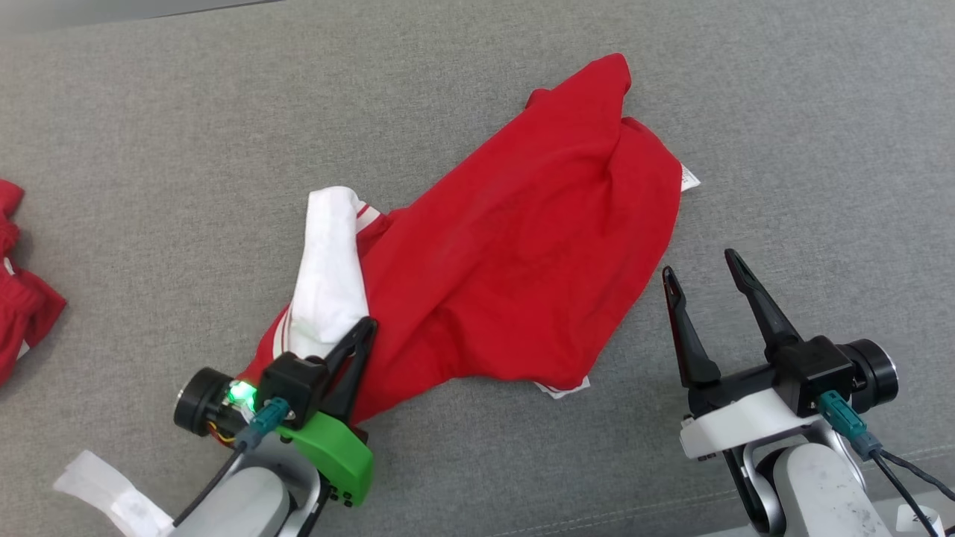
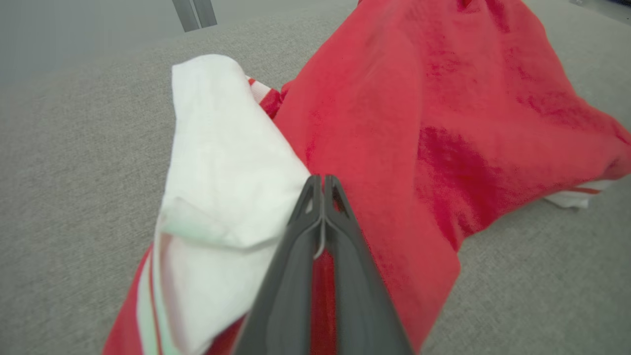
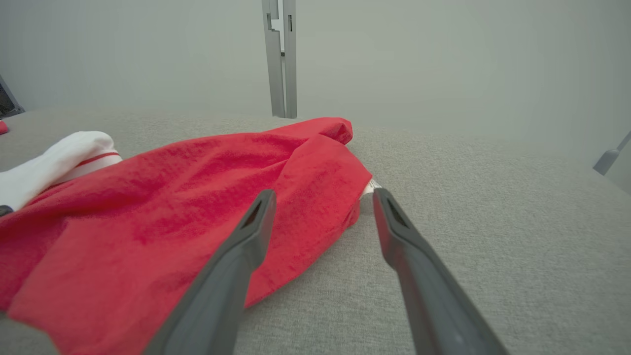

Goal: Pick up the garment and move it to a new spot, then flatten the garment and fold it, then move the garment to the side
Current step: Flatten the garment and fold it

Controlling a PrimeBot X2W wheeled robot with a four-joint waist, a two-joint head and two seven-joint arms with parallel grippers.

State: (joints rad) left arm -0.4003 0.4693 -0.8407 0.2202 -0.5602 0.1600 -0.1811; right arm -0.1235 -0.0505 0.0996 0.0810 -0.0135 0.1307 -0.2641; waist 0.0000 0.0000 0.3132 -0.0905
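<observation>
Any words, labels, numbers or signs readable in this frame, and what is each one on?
No text here can be read for certain.
On the red garment, a white tag: print too small to read.
At the head view's lower right corner, a sticker: blurred and cut off, unreadable.

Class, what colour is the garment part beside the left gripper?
That garment part is white; left wrist view shows it best.

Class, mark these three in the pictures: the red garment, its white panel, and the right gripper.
red garment (image 1: pixel 522 261), head view, middle of its red body
white panel (image 1: pixel 328 261), head view, its middle
right gripper (image 1: pixel 700 264), head view, midway between its fingertips
</observation>
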